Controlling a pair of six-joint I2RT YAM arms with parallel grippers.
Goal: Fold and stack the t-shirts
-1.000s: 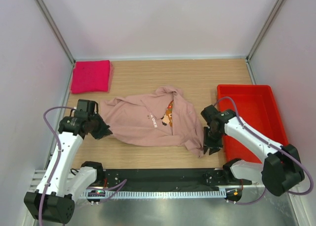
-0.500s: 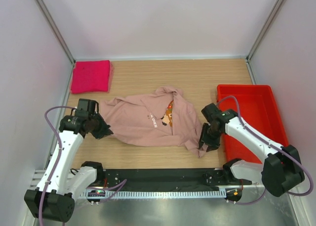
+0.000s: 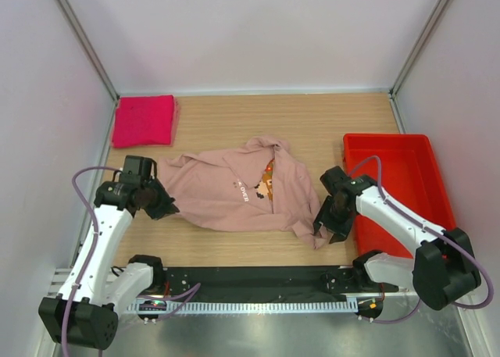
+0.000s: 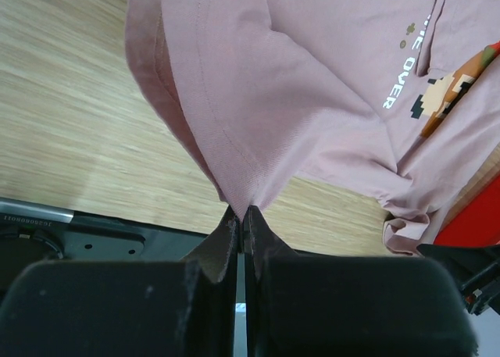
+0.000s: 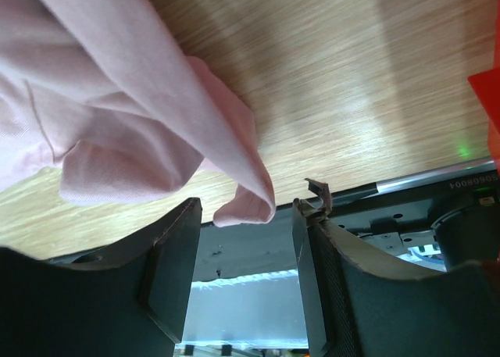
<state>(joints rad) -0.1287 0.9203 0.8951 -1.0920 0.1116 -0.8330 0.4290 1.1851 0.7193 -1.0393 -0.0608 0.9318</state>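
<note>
Two grippers sit low at the near side, and they are doing very different things. The left gripper point(image 4: 241, 216) is pinched tight on the hem of the pale pink t-shirt point(image 3: 226, 193), fingers together with a fold of cloth rising straight out from between them. How much fabric sits inside that pinch is hidden by the fingers. The right gripper point(image 5: 246, 212) has its jaws standing apart, and a loose tip of the same shirt hangs in the gap, not clamped by either finger. Just past both, the black rail point(image 3: 258, 279) carries a strip of small white print, upside down and too fine to read.

Out onto the table point(image 3: 328, 119): the pale pink t-shirt lies crumpled across the middle of the wood, between the two arms. Its right side is bunched and folded over on itself, so collar and sleeve are hard to sort out. There is writing, too: white letters spelling "OVER" point(image 4: 405, 80) on the chest, with more letters above them cut off by a fold. Beside them is an orange-brown pixel graphic point(image 4: 447, 87), half tucked under that same fold. To the right is the red bin point(image 3: 387, 140), partly covered by the right arm. Farthest back, the magenta t-shirt point(image 3: 144, 120) lies folded in a neat square in the far left corner, well apart from the pink one.
</note>
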